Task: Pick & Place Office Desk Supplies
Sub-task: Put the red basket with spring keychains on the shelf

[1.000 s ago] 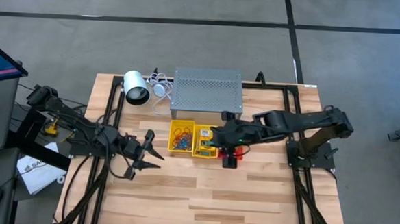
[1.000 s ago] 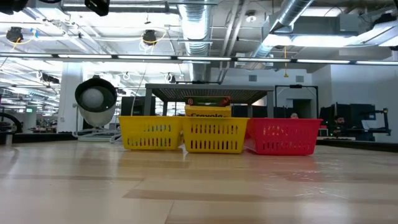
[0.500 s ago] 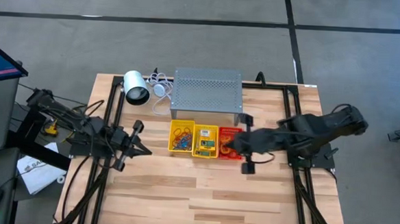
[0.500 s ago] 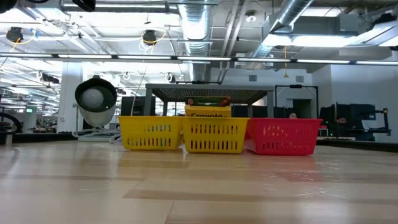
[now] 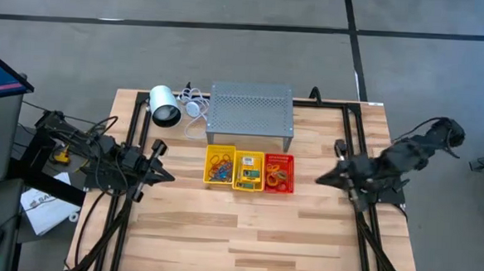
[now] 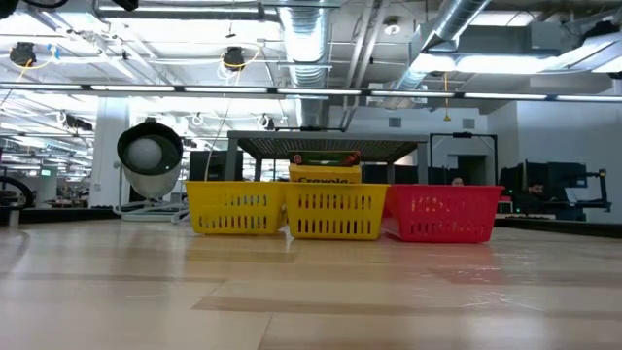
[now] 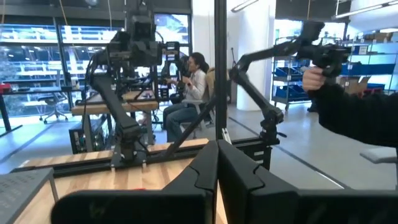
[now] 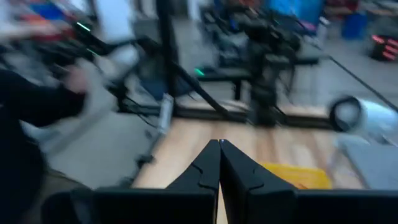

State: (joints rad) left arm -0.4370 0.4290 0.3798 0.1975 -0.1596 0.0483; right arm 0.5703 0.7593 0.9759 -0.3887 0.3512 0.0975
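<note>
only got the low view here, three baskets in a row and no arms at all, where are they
Observer: Both are pulled back. The left gripper sits shut near the table's left edge.
Operator: and the right one
Observer: The right gripper is shut too, empty, near the right edge, apart from the red basket.
Operator: whats in the red one, cant see over the rim
Observer: Orange rings and a reddish card, from above.
Operator: left yellow basket
Observer: The left yellow basket holds a tangle of rubber bands and small coloured pieces.
</note>
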